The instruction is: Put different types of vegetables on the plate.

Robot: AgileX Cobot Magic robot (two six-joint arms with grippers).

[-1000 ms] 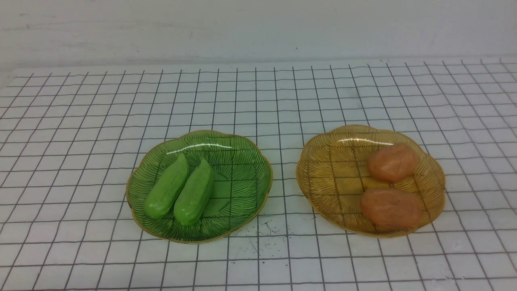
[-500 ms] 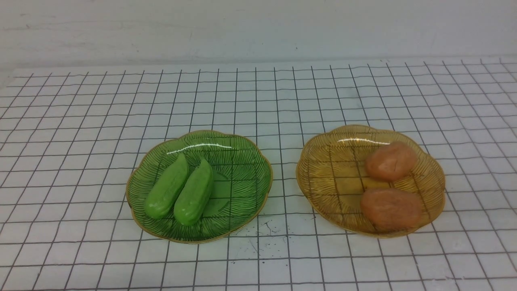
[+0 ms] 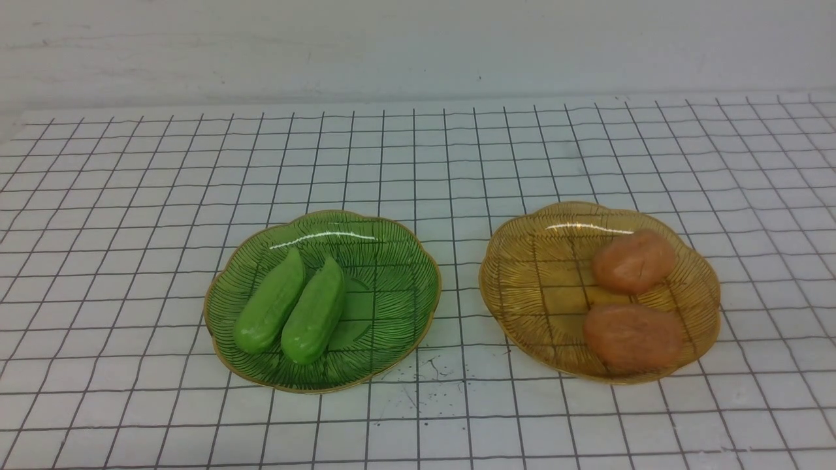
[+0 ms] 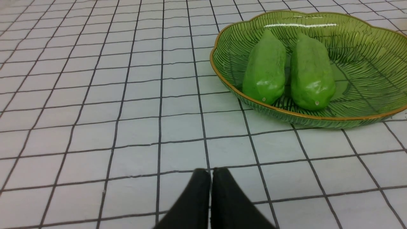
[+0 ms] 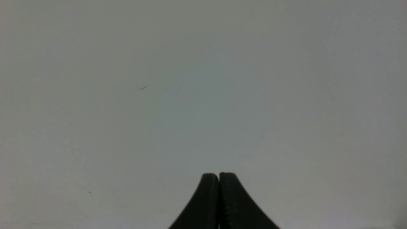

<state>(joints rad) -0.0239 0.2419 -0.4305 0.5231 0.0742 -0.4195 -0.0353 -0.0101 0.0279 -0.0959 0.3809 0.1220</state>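
Two glossy light-green cucumber-like vegetables [image 3: 269,301] [image 3: 315,311] lie side by side in the green glass plate [image 3: 392,261] left of centre. Two orange-brown potato-like vegetables [image 3: 633,261] [image 3: 630,336] rest in the amber glass plate [image 3: 522,274] on the right. Neither arm shows in the front view. In the left wrist view my left gripper [image 4: 211,171] is shut and empty, over the gridded cloth, a short way from the green plate [image 4: 365,47] and its cucumbers [image 4: 265,68] [image 4: 311,74]. In the right wrist view my right gripper [image 5: 218,175] is shut and empty, facing a plain grey surface.
A white cloth with a black grid [image 3: 418,163] covers the table, with a pale wall [image 3: 418,46] behind it. Small dark specks [image 3: 424,372] mark the cloth between the plates near the front.
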